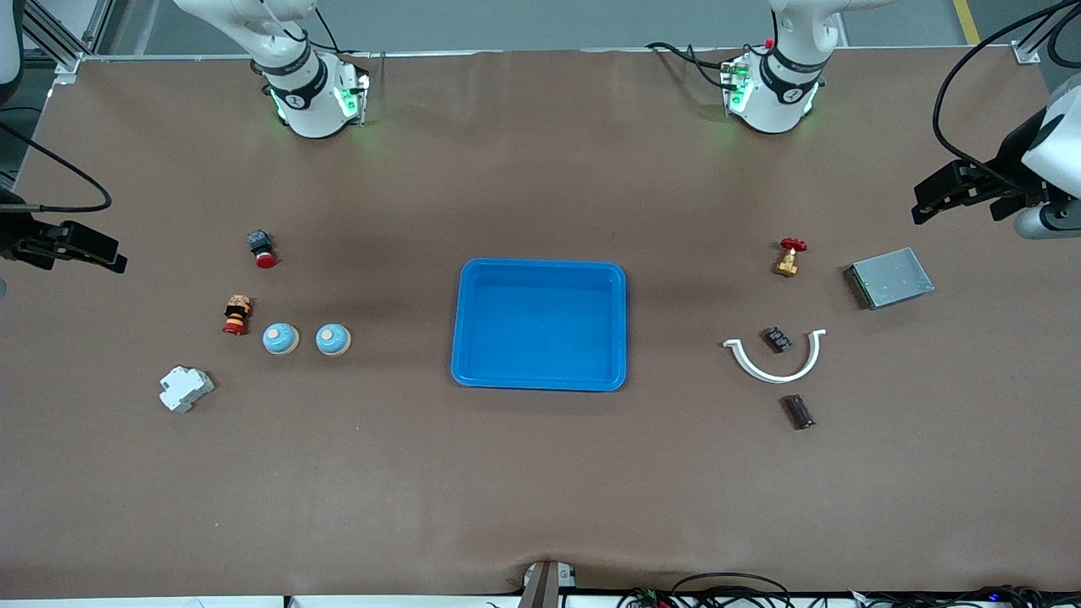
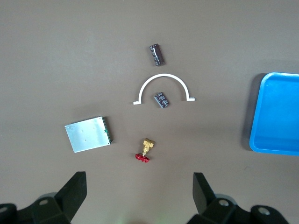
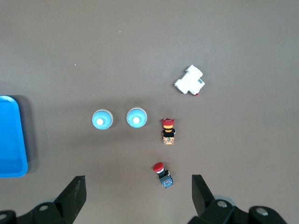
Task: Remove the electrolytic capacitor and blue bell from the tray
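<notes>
Both tools hang wide open and empty: the left tool (image 2: 140,198) over the tabletop (image 1: 540,473) by a grey metal box (image 1: 891,278), the right tool (image 3: 138,198) over the opposite end. The dark cylindrical capacitor (image 1: 798,412) lies nearer the camera than a white plastic arc (image 1: 775,359). Two blue dome bells (image 1: 280,339) (image 1: 334,339) sit between a red-capped button switch (image 1: 237,315) and the empty blue tray (image 1: 540,376).

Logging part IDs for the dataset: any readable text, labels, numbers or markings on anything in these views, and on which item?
No text reads in any view.
Capacitor: any sleeve print is too small to read.
Grey metal box: no label visible.
White breaker: markings too small to read.
Bells, blue tray: plain, no lettering.
</notes>
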Robot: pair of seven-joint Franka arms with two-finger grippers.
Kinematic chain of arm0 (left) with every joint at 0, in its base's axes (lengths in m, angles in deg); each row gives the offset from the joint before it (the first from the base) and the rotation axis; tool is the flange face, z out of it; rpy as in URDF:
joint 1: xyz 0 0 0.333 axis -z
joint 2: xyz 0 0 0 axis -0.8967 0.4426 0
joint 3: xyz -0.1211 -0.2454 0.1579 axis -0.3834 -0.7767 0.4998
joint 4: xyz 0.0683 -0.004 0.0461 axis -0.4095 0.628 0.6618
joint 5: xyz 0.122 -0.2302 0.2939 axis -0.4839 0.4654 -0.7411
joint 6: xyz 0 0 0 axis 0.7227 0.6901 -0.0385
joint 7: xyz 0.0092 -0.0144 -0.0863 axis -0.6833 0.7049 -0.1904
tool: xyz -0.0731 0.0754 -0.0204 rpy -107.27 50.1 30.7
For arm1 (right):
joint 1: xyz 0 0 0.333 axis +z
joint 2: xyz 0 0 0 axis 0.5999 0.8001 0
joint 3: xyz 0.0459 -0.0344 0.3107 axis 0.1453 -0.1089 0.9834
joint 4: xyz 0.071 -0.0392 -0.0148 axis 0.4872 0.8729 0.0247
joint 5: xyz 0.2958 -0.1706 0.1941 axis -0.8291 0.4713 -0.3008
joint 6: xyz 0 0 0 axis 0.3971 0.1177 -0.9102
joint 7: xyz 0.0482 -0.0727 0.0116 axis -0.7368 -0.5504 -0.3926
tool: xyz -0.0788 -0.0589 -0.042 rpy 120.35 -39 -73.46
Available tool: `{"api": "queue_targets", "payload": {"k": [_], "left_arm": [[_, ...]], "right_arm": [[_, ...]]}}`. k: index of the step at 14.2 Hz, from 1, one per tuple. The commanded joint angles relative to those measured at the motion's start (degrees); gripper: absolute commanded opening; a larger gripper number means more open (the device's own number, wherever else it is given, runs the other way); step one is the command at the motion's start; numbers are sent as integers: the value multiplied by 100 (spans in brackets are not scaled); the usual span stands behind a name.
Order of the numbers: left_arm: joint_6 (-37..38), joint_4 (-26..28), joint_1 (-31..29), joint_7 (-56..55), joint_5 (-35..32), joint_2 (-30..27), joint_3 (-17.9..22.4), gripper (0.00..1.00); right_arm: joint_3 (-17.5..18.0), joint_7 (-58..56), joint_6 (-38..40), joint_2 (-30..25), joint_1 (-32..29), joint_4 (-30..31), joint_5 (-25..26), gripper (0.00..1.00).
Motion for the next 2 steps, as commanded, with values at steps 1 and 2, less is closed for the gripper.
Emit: {"api": "queue_targets", "payload": {"k": [1, 2], "left_arm": [[3, -18, -24, 31, 13, -48, -20, 100], [3, -18, -16, 14, 4, -48, -20, 100]], "right_arm": [[78, 14, 88, 38, -128, -85, 27, 100], [78, 14, 97, 38, -128, -94, 27, 100]]}}
